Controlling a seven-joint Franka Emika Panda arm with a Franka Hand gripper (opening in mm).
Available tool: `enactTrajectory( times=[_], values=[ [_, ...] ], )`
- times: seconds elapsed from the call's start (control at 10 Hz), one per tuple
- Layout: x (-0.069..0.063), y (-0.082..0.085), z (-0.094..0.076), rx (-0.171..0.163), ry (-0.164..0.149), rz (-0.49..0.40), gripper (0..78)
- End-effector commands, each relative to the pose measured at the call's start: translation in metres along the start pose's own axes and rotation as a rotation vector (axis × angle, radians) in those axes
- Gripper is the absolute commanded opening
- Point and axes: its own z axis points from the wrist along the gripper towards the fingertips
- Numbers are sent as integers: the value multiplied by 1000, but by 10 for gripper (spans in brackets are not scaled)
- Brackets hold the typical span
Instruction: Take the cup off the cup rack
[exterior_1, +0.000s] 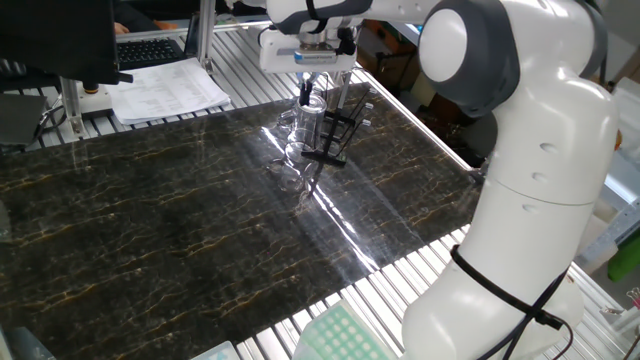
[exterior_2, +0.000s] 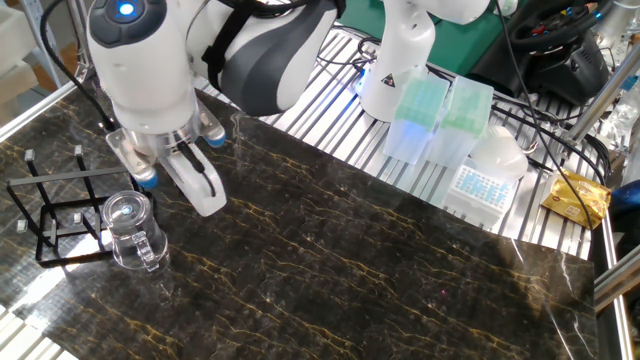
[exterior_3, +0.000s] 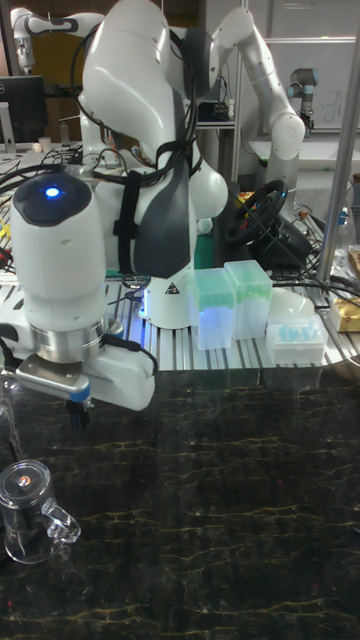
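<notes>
Over marble table (exterior_2: 400, 270), arm (exterior_2: 150, 90) upright.

cup (exterior_2: 130, 231), rack (exterior_2: 50, 215) on marble table (exterior_2: 380, 270)

The gripper (exterior_2: 150, 172) fingertips are hidden behind its own housing.

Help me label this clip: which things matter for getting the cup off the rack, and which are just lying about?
Job: cup, rack, gripper.
Lying about: green tip boxes, papers, keyboard, yellow packet.
</notes>
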Motion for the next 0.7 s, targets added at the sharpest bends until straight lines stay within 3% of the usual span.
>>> enactTrajectory(
  times=[0.1,0.3,0.7],
  values=[
    [-1,-1,-1,8,17,71,0],
    [-1,-1,-1,20,8,68,0],
    [-28,-21,2,27,-1,83,0]
  ],
)
